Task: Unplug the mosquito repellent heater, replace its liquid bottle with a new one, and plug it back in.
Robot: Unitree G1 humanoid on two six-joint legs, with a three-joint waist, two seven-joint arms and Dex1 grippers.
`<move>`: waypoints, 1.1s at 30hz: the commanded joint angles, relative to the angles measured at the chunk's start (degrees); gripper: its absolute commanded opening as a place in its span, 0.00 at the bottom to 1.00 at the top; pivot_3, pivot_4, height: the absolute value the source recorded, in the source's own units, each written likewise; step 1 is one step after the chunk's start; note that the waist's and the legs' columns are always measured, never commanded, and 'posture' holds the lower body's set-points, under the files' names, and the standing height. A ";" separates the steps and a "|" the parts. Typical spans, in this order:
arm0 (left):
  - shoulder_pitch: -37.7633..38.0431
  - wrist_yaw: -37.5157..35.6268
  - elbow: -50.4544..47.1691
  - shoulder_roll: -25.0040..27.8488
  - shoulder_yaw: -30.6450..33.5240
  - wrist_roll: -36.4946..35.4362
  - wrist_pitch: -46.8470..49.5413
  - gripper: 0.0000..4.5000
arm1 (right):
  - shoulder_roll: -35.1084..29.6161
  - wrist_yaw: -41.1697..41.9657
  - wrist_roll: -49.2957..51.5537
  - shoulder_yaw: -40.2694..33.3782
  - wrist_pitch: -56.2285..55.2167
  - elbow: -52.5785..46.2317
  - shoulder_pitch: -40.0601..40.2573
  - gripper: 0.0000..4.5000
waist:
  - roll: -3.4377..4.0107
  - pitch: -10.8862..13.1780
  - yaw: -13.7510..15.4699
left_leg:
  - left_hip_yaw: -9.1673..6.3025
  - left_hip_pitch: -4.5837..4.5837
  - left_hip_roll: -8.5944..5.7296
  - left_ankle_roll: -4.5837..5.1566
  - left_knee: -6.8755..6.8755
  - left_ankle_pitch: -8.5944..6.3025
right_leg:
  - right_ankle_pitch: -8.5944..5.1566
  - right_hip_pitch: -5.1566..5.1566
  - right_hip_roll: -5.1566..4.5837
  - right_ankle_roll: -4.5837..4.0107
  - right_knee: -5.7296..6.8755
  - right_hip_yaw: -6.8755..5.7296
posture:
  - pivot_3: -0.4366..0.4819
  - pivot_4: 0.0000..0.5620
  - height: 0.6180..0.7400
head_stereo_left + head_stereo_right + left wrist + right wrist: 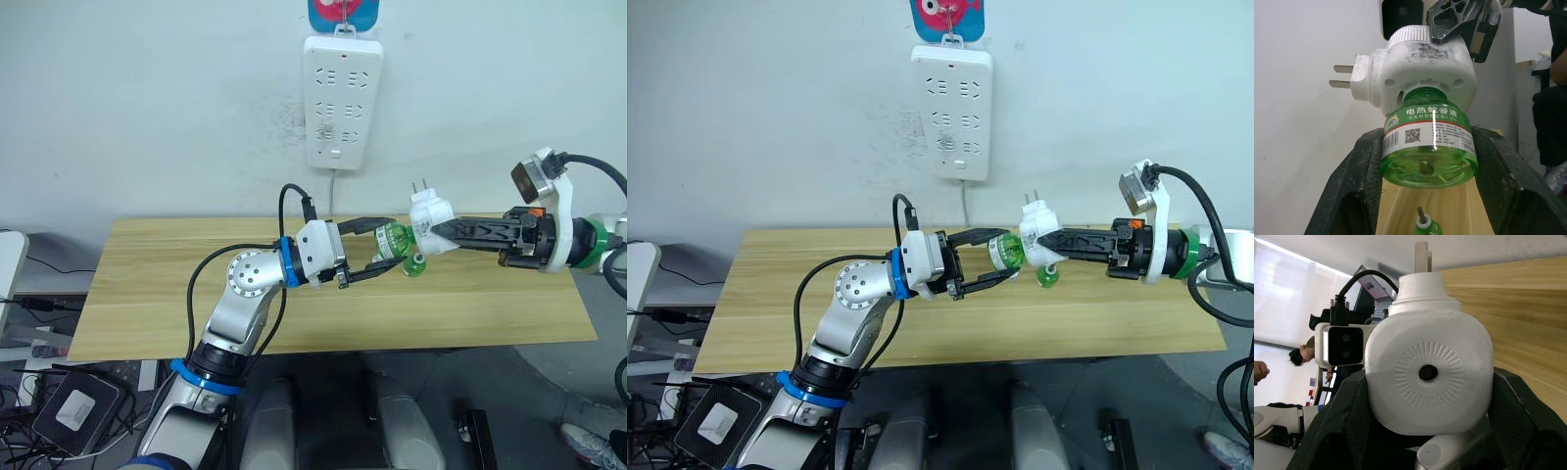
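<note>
A: Wooden table [196,294] and white wall were noted; a power strip [342,98] was hung above.

B: Right gripper [443,233] fingers were clamped on the mosquito repellent heater [429,212], held above the table, prongs up. Left gripper [382,252] fingers were closed around the green bottle [395,238] seated in it. A second bottle [414,264] was seen just below.

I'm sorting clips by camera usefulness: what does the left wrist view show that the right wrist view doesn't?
Left wrist alone: the green bottle with its label, screwed into the heater's underside between the left end effector fingers, and a second bottle's wick below. Right wrist alone: the heater's vented round top and the left arm's camera. Both: the white heater, its prongs, the wooden table.
</note>
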 commanded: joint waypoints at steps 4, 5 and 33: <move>-1.54 -0.32 -3.39 -2.08 -1.87 -1.28 -1.52 0.50 | 0.88 0.45 1.79 1.74 0.77 -3.91 0.31 0.66 | 0.00 0.00 0.02 | 0.00 0.00 -0.01 0.00 0.01 0.00 | 0.00 0.00 -0.01 0.00 -0.01 0.00 | 0.29 0.56 1.00; -1.50 -0.32 -3.39 -2.07 -1.84 -1.28 -1.52 0.50 | 0.93 0.45 1.79 1.77 0.76 -3.93 0.27 0.66 | 0.00 0.00 0.01 | 0.00 -0.01 -0.01 0.00 0.01 0.00 | 0.00 0.00 -0.01 0.00 0.00 0.00 | 0.29 0.56 1.00; -0.65 1.25 -2.99 -1.69 -1.37 -1.37 -1.49 0.50 | -6.69 7.58 1.30 2.74 1.82 -17.06 7.07 1.00 | 0.00 0.00 0.14 | -0.03 -0.01 -0.01 0.00 0.01 0.00 | -0.09 0.00 -0.01 0.14 0.01 -0.02 | 0.30 0.55 1.00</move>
